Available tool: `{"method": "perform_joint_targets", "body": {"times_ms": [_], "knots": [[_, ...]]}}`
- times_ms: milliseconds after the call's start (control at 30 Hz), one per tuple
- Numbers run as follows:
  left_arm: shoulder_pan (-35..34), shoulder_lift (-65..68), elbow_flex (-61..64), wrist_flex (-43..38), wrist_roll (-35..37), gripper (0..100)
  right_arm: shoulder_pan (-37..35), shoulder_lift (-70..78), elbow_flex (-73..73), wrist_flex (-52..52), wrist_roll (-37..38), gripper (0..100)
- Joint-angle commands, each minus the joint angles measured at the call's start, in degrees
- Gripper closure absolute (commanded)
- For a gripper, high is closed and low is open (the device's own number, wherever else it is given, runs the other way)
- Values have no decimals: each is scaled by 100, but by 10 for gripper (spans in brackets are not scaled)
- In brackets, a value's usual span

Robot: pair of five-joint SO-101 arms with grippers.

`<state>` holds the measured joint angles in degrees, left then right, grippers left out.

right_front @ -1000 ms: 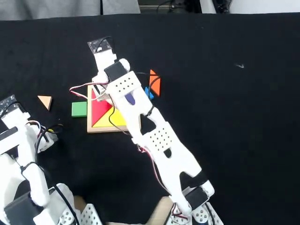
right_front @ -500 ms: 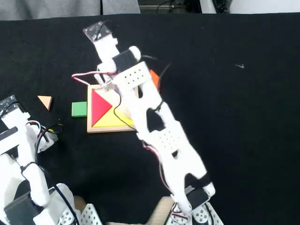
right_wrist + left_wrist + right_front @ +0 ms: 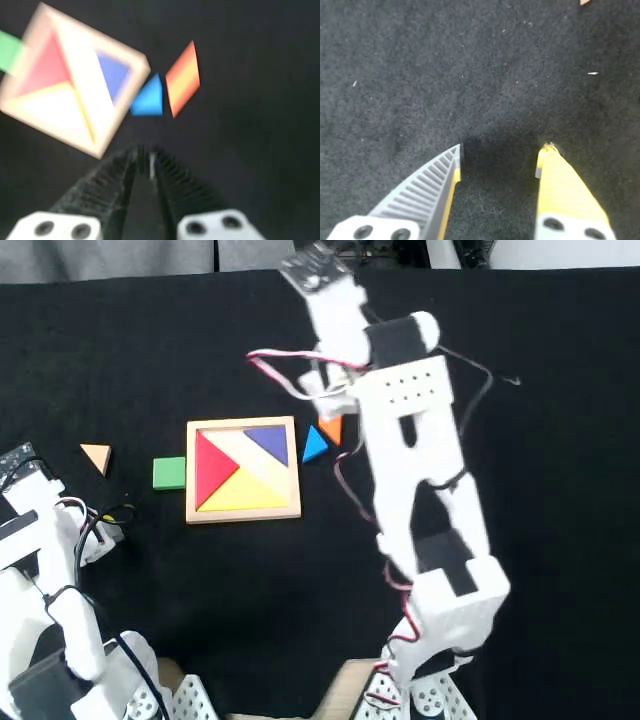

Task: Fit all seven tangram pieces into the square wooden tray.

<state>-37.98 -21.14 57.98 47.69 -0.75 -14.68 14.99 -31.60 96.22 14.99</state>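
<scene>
Tray (image 3: 243,515) lies left of centre on the tabletop (image 3: 520,490), holding a red triangle (image 3: 213,472), a yellow triangle (image 3: 245,498) and a purple piece (image 3: 268,442). The right arm stretches high beyond it, its gripper (image 3: 145,150) pinched nearly closed, empty. The left gripper (image 3: 500,150) hangs spread wide over bare tabletop.

Black cloth (image 3: 560,490) across the table, grey fabric (image 3: 100,258) along the upper left edge, white surface (image 3: 570,252) at upper right, pale speck (image 3: 512,381) on the cloth toward upper right, light wooden board (image 3: 340,692) at bottom centre.

Bright, even light, matte black cloth (image 3: 560,490), soft dark shadow pooled under the left claw (image 3: 503,148)
</scene>
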Motion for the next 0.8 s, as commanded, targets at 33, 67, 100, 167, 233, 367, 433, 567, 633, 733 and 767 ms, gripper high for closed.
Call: {"method": "perform_joint_targets", "body": {"times_ms": [33,67,100,167,233,367,433,567,633,733,767], "knots": [[-22,-149,-75,-62,62,753,343,321,418,-844,26,832],[-22,-149,-75,-62,62,753,334,523,418,-1020,18,804],[-22,-149,-75,-62,62,753,325,734,391,-1196,18,780],[-22,-149,-66,-62,62,753,255,1182,224,-1530,-220,747],[-22,-149,-66,-62,62,753,193,1675,-75,-1723,-554,730],[-22,-149,-57,-62,62,753,53,2624,-1015,-1723,-1398,725],[-22,-149,-57,-62,70,753,44,3099,-1508,-1741,-1934,725],[-22,-149,-57,-62,70,753,70,4013,-2589,-1697,-2391,728],[-22,-149,-57,-62,70,753,44,4382,-3134,-1538,-2391,728],[-22,-149,-57,-62,70,753,-62,4840,-4031,-1125,-2409,729],[-22,-149,-57,-62,70,753,-97,4989,-4321,-985,-2418,729]]}}
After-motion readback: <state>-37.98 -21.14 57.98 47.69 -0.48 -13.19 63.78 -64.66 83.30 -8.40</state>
